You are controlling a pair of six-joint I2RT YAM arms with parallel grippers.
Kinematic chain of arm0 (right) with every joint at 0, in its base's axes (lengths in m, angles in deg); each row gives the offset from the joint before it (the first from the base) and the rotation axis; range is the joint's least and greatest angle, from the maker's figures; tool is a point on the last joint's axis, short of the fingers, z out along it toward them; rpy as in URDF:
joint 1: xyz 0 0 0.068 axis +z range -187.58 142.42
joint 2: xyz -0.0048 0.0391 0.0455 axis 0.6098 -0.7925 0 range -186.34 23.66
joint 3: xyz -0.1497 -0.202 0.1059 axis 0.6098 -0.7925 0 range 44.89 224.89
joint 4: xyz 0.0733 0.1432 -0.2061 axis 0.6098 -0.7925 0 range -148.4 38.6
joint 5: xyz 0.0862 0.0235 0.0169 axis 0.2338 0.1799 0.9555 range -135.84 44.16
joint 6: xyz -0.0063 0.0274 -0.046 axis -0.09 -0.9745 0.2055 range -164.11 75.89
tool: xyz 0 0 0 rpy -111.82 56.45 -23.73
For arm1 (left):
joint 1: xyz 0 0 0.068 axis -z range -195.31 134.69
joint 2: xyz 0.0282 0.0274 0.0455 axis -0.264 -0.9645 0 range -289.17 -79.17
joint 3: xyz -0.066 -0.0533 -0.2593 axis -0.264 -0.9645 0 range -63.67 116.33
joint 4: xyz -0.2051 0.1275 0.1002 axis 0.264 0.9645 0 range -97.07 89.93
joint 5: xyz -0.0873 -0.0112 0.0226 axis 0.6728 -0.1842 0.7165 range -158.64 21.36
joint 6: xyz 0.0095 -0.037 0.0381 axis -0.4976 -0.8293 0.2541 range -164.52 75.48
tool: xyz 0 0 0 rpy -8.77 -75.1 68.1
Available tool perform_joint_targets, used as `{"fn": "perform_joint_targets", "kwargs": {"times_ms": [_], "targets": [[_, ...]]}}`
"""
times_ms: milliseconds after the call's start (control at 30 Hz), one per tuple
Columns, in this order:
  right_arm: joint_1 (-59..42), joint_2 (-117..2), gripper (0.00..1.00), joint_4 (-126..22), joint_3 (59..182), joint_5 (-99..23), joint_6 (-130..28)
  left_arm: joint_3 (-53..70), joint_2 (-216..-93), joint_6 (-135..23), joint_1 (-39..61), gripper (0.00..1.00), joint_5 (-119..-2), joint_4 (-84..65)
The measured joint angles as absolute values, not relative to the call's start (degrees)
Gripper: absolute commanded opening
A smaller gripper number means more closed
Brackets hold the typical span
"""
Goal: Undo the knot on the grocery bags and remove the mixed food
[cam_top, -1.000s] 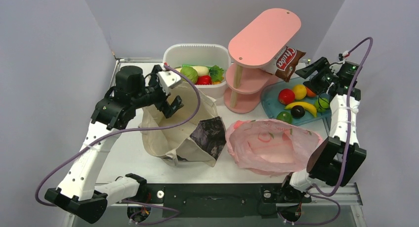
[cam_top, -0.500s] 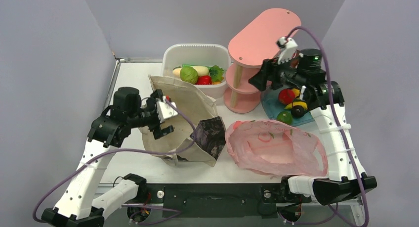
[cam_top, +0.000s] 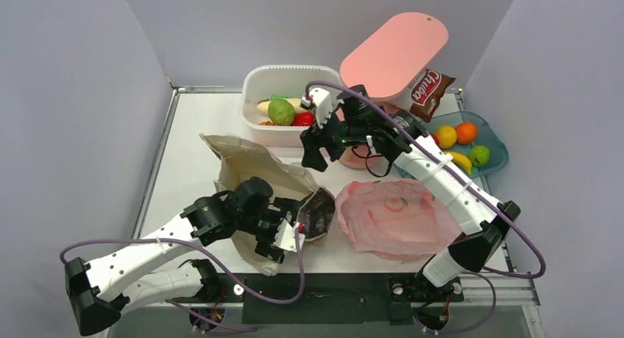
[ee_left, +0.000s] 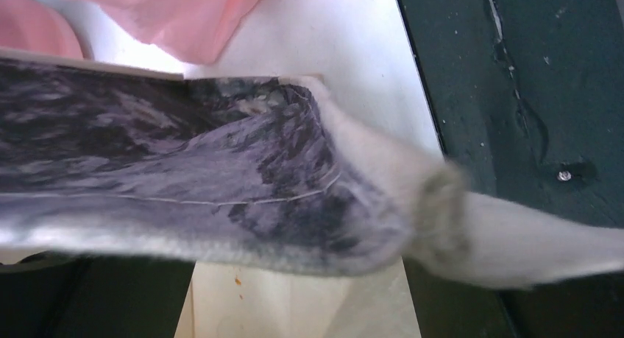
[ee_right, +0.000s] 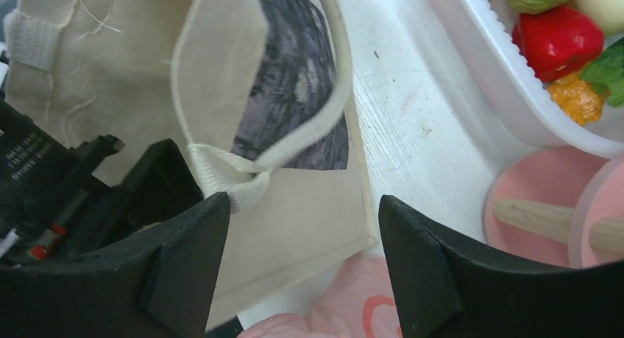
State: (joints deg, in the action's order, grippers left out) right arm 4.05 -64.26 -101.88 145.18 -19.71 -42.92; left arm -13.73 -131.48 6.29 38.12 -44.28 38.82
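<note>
Here, at the near edge, the left gripper (cam_top: pixel 282 236) sits low with its jaws spread wide. The beige canvas tote (cam_top: pixel 250 161) lies crumpled right against it. The bag's dark patterned patch (cam_top: pixel 318 213) sits just at its right side and fills the left wrist view, so close that I cannot tell whether cloth lies between the jaws.

Further right and farther back, the right gripper (cam_top: pixel 313 157) hangs above the tote's far right corner, its fingers apart and empty. Straight below them are the cream handle strap (ee_right: pixel 340 95) and part of the dark patch.

Just behind this claw, slightly to its left, stands the white tub (cam_top: pixel 254 84) holding the round green vegetable (cam_top: pixel 281 111) and a red pepper (cam_top: pixel 303 119).

On its near right the pink carrier bag (cam_top: pixel 397 220) lies slumped on the table, just beside the tote's patch.

Behind it to the right rises the pink shelf stand (cam_top: pixel 394 47), with the brown crisp packet (cam_top: pixel 427 91) tucked under its top shelf.

Well apart at the far right is the blue fruit tray (cam_top: pixel 500 157).
</note>
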Motion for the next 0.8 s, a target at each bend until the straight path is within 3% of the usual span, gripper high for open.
{"fn": "perform_joint_targets", "kwargs": {"times_ms": [267,800], "targets": [[9.91,-65.64,0.67,-105.90,145.84,-23.78,-37.34,-18.74,-134.65,3.51,42.91,0.97,-47.43,28.38],[11.74,-64.39,0.70,-107.91,157.58,-22.86,-37.47,-20.23,-129.97,3.10,43.52,0.97,-50.90,27.81]]}}
